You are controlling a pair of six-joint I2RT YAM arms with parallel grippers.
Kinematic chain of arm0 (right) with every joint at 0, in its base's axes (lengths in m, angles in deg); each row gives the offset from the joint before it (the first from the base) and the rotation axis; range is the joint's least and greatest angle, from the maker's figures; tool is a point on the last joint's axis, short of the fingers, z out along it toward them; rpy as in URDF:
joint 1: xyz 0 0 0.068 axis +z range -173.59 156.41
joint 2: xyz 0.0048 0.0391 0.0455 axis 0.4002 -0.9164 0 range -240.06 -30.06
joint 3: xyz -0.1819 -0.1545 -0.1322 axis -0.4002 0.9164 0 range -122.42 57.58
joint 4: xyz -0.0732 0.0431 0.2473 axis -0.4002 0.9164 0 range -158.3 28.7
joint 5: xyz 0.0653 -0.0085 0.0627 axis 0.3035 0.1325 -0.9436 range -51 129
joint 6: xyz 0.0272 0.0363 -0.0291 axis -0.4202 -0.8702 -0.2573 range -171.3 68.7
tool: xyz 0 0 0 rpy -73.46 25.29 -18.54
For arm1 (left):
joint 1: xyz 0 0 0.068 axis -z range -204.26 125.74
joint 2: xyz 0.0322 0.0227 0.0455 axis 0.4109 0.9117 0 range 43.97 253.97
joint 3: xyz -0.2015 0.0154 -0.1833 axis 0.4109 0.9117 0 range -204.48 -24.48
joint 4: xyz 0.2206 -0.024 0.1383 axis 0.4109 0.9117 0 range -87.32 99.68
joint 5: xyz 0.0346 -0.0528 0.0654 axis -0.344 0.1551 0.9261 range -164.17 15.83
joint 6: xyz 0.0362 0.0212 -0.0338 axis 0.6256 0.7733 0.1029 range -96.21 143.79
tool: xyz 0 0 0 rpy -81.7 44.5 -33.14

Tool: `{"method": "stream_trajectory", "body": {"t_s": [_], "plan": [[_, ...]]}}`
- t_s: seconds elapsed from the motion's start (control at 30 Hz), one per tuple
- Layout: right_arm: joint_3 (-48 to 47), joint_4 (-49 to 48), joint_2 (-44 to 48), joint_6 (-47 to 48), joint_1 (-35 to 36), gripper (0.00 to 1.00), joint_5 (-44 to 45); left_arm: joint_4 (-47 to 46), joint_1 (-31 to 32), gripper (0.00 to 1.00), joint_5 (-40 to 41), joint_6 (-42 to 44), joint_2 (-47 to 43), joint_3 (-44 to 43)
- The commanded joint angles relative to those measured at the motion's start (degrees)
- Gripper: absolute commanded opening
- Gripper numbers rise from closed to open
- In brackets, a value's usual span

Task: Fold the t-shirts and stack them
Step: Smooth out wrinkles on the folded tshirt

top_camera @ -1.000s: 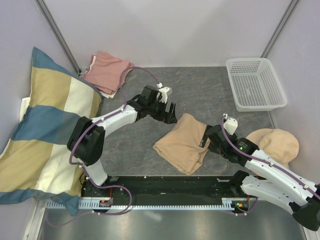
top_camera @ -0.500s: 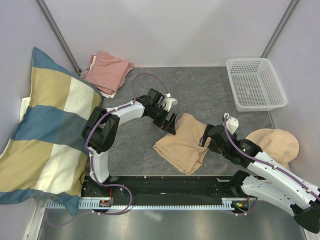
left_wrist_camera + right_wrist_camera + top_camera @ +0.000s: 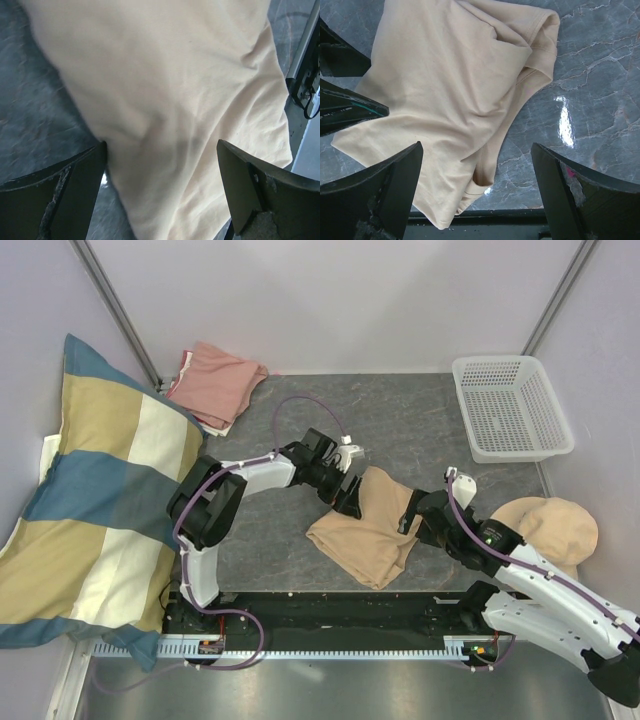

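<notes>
The left hand [image 3: 161, 145], jaws spread wide and empty, hangs low over the far-left edge of the tan t-shirt [image 3: 368, 532], apparently lined up to pinch that edge. The right hand [image 3: 476, 147], equally wide and holding nothing, hovers at the shirt's right side, likely to take the opposite edge for a fold. The shirt lies rumpled mid-desk [image 3: 420, 420]. The salmon-pink t-shirt [image 3: 213, 383] sits folded at the far-left corner, probably the stack's base.
</notes>
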Motion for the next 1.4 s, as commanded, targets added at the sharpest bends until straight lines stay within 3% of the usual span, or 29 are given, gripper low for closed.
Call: {"method": "stream_trajectory", "body": {"t_s": [0.0, 0.27, 0.37, 0.43, 0.5, 0.7, 0.9, 1.17, 1.37], "plan": [[0.75, -1.07, 1.33, 0.47, 0.33, 0.98, -0.14, 1.47, 4.13, 1.00, 4.01, -2.48, 2.45, 3.06], [1.27, -0.98, 2.03, -0.23, 0.25, 0.98, 0.04, 1.47, 7.04, 1.00, 4.63, -2.30, 3.94, 5.09], [1.28, -0.98, 1.68, -0.15, 0.33, 0.98, 0.04, 1.56, 7.30, 0.73, 4.10, -2.21, 5.00, 5.70], [1.36, -0.98, 1.77, -0.06, 0.33, 0.98, 0.04, 1.56, 7.30, 0.43, 2.97, -2.56, 5.79, 5.70], [1.45, -0.80, 1.94, -0.15, 0.24, 0.98, 0.21, 1.73, 7.30, 0.02, 2.52, -2.83, 6.93, 5.53], [1.80, -0.54, 2.21, -0.50, 0.33, 0.98, 0.74, 1.82, 7.74, 0.02, 3.83, -3.53, 6.50, 5.97], [2.24, -1.33, 1.16, -0.32, 0.33, 0.98, 0.30, 9.81, 6.16, 0.02, 15.95, -0.99, 2.28, 0.19], [2.42, -3.09, -0.60, 0.73, 0.33, 0.98, -0.31, 14.65, -5.43, 0.02, 28.87, -0.28, -1.94, -6.07], [2.51, -4.66, -2.36, 1.00, 0.33, 0.98, -0.75, 14.04, -11.77, 0.02, 32.75, -3.17, -2.73, -6.51]]}}
